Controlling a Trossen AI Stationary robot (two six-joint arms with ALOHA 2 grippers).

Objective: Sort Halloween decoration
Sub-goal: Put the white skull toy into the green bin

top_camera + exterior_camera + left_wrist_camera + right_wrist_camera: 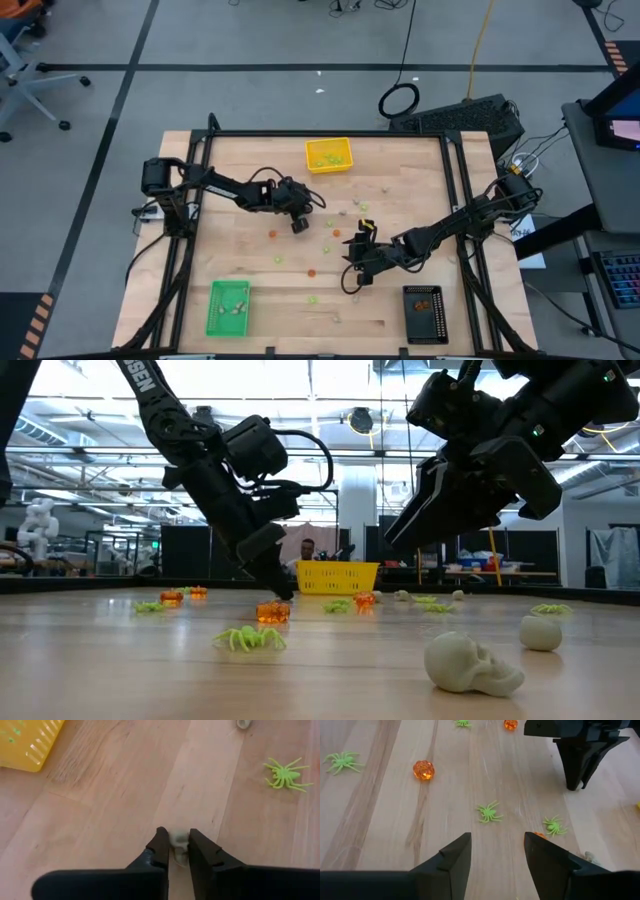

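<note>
Well, much of what you're sorting is barely readable from overhead: the Halloween decoration pieces (324, 248) are just specks scattered across the middle of the desk (250, 180). What sits in the yellow tray (328, 155), the green tray (228, 307) and the black tray (425, 313) is too small to name. Your left wrist view cuts off its own piece too, since the fingers hide most of it.

Now the grip: your left gripper (177, 845) is down at the desk, fingers nearly closed on a pale beige-grey piece (178, 840), pinched between the tips. A light green spider (285, 773) lies well apart from it.

Your right gripper (496, 851) hangs above the desk with its fingers held partly apart, holding nothing. Below it lie green spiders (489, 813) and an orange pumpkin (423, 770). In the low view, a pale skull (470, 662) lies nearest the camera.
</note>
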